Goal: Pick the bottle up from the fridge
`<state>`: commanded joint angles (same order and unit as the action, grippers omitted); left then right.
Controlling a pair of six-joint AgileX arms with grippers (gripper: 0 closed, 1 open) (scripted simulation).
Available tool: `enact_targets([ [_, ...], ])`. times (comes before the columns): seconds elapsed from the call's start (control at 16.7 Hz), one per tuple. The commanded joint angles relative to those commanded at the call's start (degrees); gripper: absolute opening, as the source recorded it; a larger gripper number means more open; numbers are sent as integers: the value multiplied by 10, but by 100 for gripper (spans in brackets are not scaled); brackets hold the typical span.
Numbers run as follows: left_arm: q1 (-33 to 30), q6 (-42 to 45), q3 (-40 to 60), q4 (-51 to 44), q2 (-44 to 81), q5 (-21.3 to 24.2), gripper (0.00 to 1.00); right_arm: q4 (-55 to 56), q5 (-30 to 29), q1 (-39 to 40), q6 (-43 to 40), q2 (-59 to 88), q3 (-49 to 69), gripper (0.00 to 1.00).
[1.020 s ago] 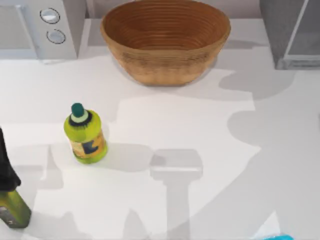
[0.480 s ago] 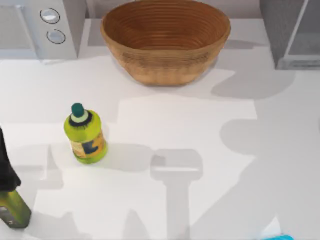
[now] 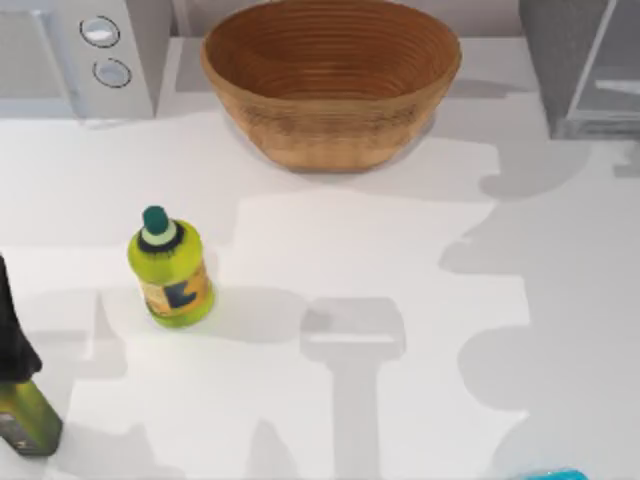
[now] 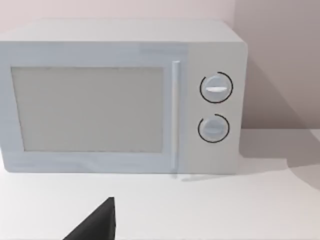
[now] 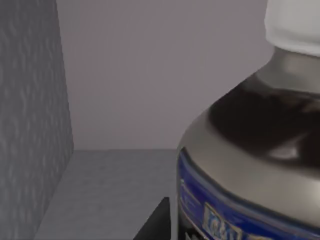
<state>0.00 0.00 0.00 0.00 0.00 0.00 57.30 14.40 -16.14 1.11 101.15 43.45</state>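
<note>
From above, we saw the white surface (image 3: pixel 330 260) carrying a ribbed woven basket (image 3: pixel 331 78) at the back, a light grey microwave (image 3: pixel 80 55) with two round knobs at the back left, and the dark grey fridge (image 3: pixel 585 65) with its paler front panel at the back right. A yellow-green bottle (image 3: pixel 171 268) with a dark green cap stood upright on the left, its label too small to read, and an olive bottle (image 3: pixel 20 385) with a black top stood at the left edge. A sliver of a turquoise object (image 3: pixel 545 474) showed at the near edge. Our right wrist view looked inside the fridge (image 5: pixel 35 120), whose wall was textured grey: the bottle (image 5: pixel 250 150) stood there very close, with a white cap, grey collar, dark glossy shoulder and a blue label whose writing we could not read. Our left wrist view faced the microwave (image 4: pixel 120 95), smooth and boxy with a vertical handle. A dark finger tip of the left hand (image 4: pixel 95 222) and one of the right hand (image 5: pixel 155 222) showed; we could not tell how either hand's fingers stood.
</note>
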Motion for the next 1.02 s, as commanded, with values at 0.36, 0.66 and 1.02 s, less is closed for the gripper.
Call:
enact_targets([
  [0.36,0,0,0,0,0,0,100,2,1,1,1,-4,-7,0],
  [0.66,0,0,0,0,0,0,100,-46,-12,16,-4,-82,-42,0],
  [1.02,0,0,0,0,0,0,100,-197,-51,56,-9,-359,-154,0],
])
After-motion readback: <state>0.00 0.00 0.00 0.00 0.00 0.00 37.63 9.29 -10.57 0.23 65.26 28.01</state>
